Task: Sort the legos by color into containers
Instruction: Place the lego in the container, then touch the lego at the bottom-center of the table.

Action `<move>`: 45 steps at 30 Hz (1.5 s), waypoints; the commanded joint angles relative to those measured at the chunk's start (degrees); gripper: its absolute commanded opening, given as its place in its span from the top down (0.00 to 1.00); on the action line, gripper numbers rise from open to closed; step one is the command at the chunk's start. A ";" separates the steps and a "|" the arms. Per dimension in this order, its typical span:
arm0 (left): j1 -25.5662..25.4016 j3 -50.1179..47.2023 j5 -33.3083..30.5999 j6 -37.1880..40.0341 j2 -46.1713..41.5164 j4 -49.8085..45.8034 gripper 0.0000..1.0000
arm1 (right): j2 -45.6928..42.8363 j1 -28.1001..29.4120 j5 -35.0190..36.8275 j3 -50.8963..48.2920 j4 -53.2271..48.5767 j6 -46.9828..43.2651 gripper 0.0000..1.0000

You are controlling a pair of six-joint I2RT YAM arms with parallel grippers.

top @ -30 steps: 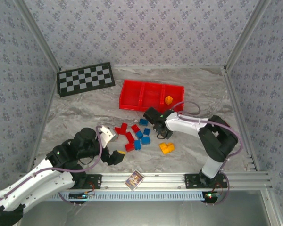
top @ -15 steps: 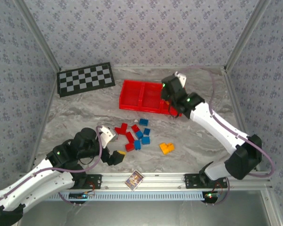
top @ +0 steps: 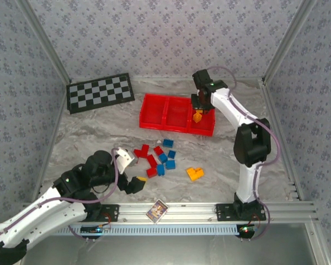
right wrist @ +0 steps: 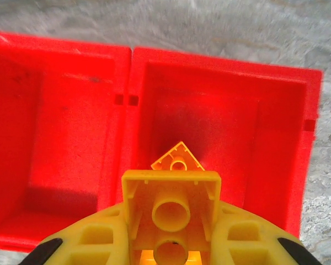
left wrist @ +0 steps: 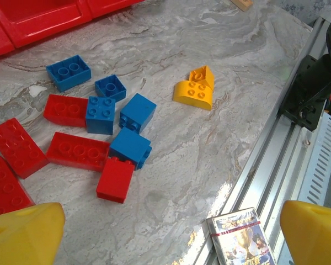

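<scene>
My right gripper (top: 201,106) hangs over the right compartment of the red tray (top: 153,110), shut on an orange-yellow lego (right wrist: 171,212) whose hollow underside faces the wrist camera. Another orange-yellow lego (right wrist: 177,157) lies in that compartment below it. Red legos (top: 146,155), blue legos (top: 166,157) and two orange-yellow legos (top: 195,174) lie loose on the marble table. My left gripper (top: 137,184) is held well up at the pile's near left, open, its yellow fingertips (left wrist: 22,234) wide apart with nothing between them. The tray's left and middle compartments look bare.
A black-and-grey checkerboard mat (top: 101,92) lies at the back left. A small printed card (left wrist: 240,240) rests on the metal rail (top: 198,211) at the table's front edge. Patterned walls close in the back and both sides.
My right arm rose from the table beside the pile and swung back over the tray's right compartment, carrying an orange-yellow lego. The left arm has stayed put.
</scene>
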 commanded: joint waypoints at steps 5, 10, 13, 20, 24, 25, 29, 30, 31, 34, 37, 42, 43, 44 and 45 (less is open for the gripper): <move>-1.23 -0.12 -1.10 0.42 -0.49 0.53 0.00 | 5.63 -1.66 3.98 5.15 -8.24 -3.89 0.90; -1.24 -0.11 -1.15 0.34 -0.40 0.54 0.00 | 6.44 -2.99 4.00 4.46 -8.75 -3.72 0.84; -1.25 -0.05 -1.15 0.33 -0.31 0.59 0.00 | 6.66 -3.22 4.08 4.02 -8.99 -3.67 0.74; -1.28 -0.03 -1.72 0.32 0.20 0.33 0.00 | 5.46 -3.26 4.35 3.59 -9.58 -3.64 0.54; -1.26 0.06 -1.84 0.83 0.52 0.18 0.00 | 3.71 -3.27 4.00 3.46 -9.99 -2.73 0.44; -1.28 0.13 -1.85 0.91 0.57 0.03 0.00 | 3.14 -3.20 3.79 3.30 -10.21 -2.50 0.42; -1.32 0.22 -3.71 0.80 0.57 -0.38 0.00 | -0.18 -2.88 2.32 1.54 -10.60 -0.81 0.38; -1.31 0.31 -4.43 0.71 0.48 -0.53 0.00 | -1.53 -2.67 1.66 0.35 -10.10 -0.37 0.36; -1.27 0.32 -5.36 0.86 0.40 -0.74 0.00 | -3.46 -2.45 0.90 -1.46 -9.27 0.02 0.34; -1.28 0.41 -6.35 0.84 0.07 -0.88 0.00 | -9.54 -1.37 -2.10 -7.82 -7.22 2.16 0.30; -1.34 0.24 -6.29 0.95 -1.00 -0.80 0.00 | -16.10 -0.26 -5.09 -15.15 -5.87 4.32 0.26; -1.27 0.06 -6.34 0.92 -2.32 -0.66 0.00 | -26.68 2.01 -8.60 -27.07 -5.66 9.24 0.25; -1.32 0.06 -6.26 0.95 -2.25 -0.61 0.00 | -28.99 3.05 -8.62 -29.79 -6.22 10.62 0.25; -1.35 0.11 -6.18 0.94 -2.20 -0.59 0.00 | -30.81 3.98 -8.49 -31.73 -6.60 11.76 0.25; -1.31 0.06 -6.09 0.90 -2.08 -0.60 0.00 | -32.51 5.01 -8.41 -33.60 -7.02 12.68 0.25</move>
